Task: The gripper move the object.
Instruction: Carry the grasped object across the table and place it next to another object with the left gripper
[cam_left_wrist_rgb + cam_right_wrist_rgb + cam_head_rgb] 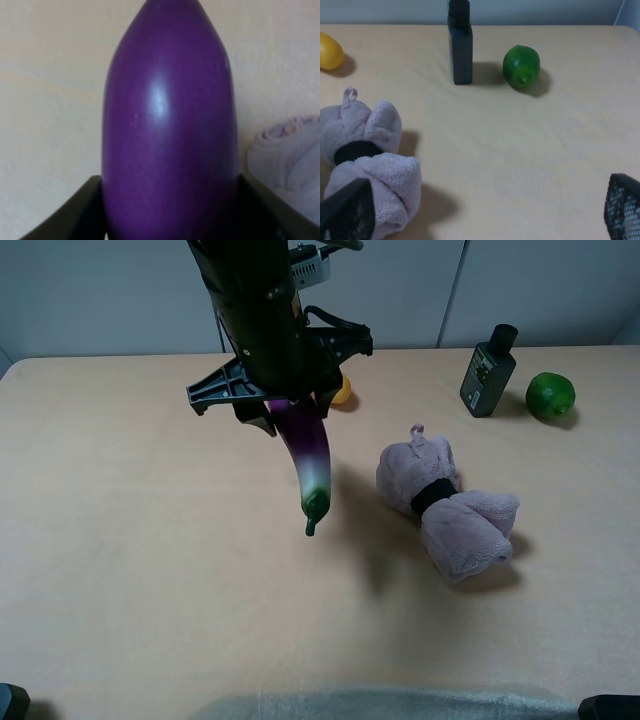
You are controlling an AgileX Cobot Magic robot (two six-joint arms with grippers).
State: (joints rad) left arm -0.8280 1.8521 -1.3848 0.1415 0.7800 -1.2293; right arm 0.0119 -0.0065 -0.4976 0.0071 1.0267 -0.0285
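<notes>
Above the tan table (120, 570), the left claw (290, 405) clamps the eggplant (308, 455), right claw (484, 212) spread wide.

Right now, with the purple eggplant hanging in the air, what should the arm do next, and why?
Probably lower the eggplant gently onto bare table. The left gripper holds its thick end, stem tip hanging in the air; the pink towel lies nearby, so steer clear of it.

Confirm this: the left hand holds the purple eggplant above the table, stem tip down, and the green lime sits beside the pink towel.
One slip: the lime sits beside the dark bottle, apart from the pink towel, as the exterior high view shows. The left hand does hold the eggplant above the table, stem down.
</notes>
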